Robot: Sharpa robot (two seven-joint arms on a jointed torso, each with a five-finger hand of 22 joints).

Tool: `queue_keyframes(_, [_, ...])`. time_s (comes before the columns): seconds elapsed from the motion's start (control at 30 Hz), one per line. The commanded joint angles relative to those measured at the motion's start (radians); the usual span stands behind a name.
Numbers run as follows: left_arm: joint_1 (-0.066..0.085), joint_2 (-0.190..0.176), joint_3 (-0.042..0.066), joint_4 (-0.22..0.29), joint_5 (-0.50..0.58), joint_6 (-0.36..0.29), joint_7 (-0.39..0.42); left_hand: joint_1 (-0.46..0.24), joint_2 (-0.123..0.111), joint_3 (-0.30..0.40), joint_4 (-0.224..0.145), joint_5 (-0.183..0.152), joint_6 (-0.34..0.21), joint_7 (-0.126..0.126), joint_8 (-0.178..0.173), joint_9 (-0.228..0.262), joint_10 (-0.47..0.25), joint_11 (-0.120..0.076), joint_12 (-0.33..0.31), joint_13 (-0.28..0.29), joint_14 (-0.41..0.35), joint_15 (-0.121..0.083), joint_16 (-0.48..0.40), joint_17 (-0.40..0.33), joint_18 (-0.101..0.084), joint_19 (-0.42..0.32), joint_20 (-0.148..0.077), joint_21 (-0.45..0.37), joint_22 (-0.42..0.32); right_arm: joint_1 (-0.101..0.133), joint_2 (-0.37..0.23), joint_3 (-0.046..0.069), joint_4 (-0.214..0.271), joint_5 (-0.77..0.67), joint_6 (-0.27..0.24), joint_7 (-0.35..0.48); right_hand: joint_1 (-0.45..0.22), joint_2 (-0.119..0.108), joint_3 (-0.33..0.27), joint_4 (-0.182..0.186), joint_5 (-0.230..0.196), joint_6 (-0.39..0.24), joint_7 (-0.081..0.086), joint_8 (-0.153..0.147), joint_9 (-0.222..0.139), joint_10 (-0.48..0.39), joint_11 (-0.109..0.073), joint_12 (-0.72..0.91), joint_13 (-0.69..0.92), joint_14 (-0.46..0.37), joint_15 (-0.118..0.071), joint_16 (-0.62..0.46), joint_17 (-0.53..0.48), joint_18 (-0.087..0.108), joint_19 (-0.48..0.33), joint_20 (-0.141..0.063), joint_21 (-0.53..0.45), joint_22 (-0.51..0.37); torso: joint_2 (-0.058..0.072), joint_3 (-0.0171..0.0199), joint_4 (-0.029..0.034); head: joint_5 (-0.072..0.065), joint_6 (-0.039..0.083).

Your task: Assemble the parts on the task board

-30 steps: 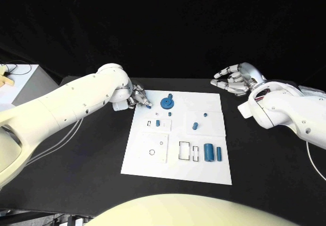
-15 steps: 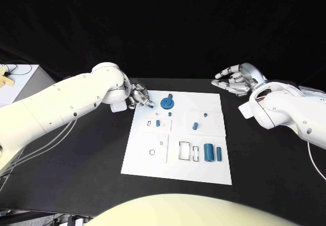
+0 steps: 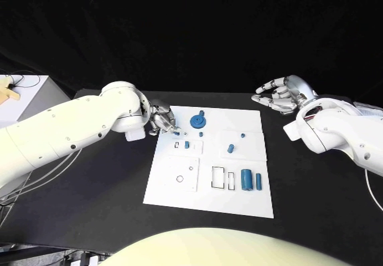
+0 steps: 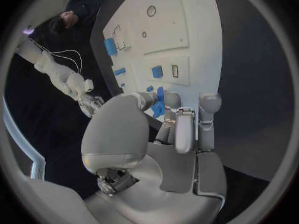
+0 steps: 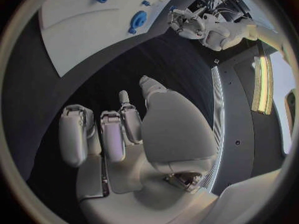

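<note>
Left wrist view: left hand [image 4: 163, 115] pinching a small blue part [image 4: 158, 107] in its fingertips, at the far-left corner of the task board [image 3: 239, 199]. Likely light, rigid, smooth plastic; slips easily, so best held across the flat sides. Right hand [image 3: 279, 95] off the board, fingers curled, holding nothing.

You've got a black matte table [image 3: 96, 183] under everything, and a white box-shaped unit with cables [image 3: 28, 97] outboard of the left hand.
</note>
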Motion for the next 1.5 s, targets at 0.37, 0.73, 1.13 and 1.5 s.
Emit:
queue_keyframes(0.37, [-0.055,-0.014,0.0,0.057,-0.094,-0.069,0.013,-0.008,-0.021,0.173,-0.154,0.003,0.009,-0.005,0.01,0.037,0.017,-0.004,0.008,0.005,0.026,-0.01,0.008,0.071,-0.009,0.021,-0.003,0.013,0.016,-0.001,0.0,-0.001,-0.008,0.012,-0.062,0.071,0.0,-0.016,0.058,-0.004,0.034,-0.008,-0.01,0.001,0.01,-0.315,-0.012,-0.49,-0.363,-0.045,-0.004,-0.381,-0.238,0.124,-0.135,-0.009,-0.639,-0.264,0.004,-0.0026,-0.0013,0.002,-0.002])
queue_keyframes(0.73, [-0.073,-0.008,0.0,0.062,-0.134,-0.066,0.011,-0.012,-0.027,0.184,-0.16,0.003,0.012,-0.006,0.011,0.037,0.022,-0.005,0.008,0.006,0.028,-0.011,0.009,0.074,-0.01,0.025,-0.004,0.016,0.021,-0.001,0.001,-0.001,-0.009,0.068,-0.134,0.181,0.05,-0.058,0.174,-0.017,0.041,-0.016,-0.002,0.014,0.021,-0.357,-0.004,-0.71,-0.615,-0.137,0.002,-0.824,-0.531,0.158,-0.167,-0.003,-1.051,-0.581,0.003,-0.0018,-0.0015,0.001,-0.006])
queue_keyframes(1.13, [-0.077,-0.011,0.0,0.067,-0.17,-0.054,0.008,-0.015,-0.034,0.195,-0.166,0.003,0.015,-0.008,0.012,0.036,0.028,-0.007,0.008,0.009,0.029,-0.012,0.01,0.076,-0.011,0.027,-0.005,0.018,0.024,-0.002,0.002,-0.002,-0.015,0.087,-0.145,0.206,0.04,-0.061,0.182,-0.018,0.041,-0.017,-0.001,0.015,0.023,-0.356,-0.002,-0.725,-0.64,-0.133,0.004,-0.858,-0.531,0.157,-0.157,-0.001,-1.08,-0.612,0.003,-0.0006,-0.0012,0.005,-0.006])
queue_keyframes(1.5, [-0.077,-0.013,0.0,0.066,-0.175,-0.033,-0.002,-0.017,-0.037,0.2,-0.168,0.003,0.018,-0.008,0.012,0.036,0.031,-0.007,0.007,0.009,0.03,-0.013,0.011,0.078,-0.011,0.028,-0.006,0.019,0.026,-0.004,0.003,-0.002,-0.017,0.11,-0.161,0.245,0.045,-0.057,0.194,-0.027,0.059,-0.005,-0.004,0.024,0.027,-0.346,-0.006,-0.725,-0.653,-0.119,0.0,-0.873,-0.526,0.158,-0.142,-0.004,-1.093,-0.629,0.002,-0.0009,-0.0019,0.004,-0.006])
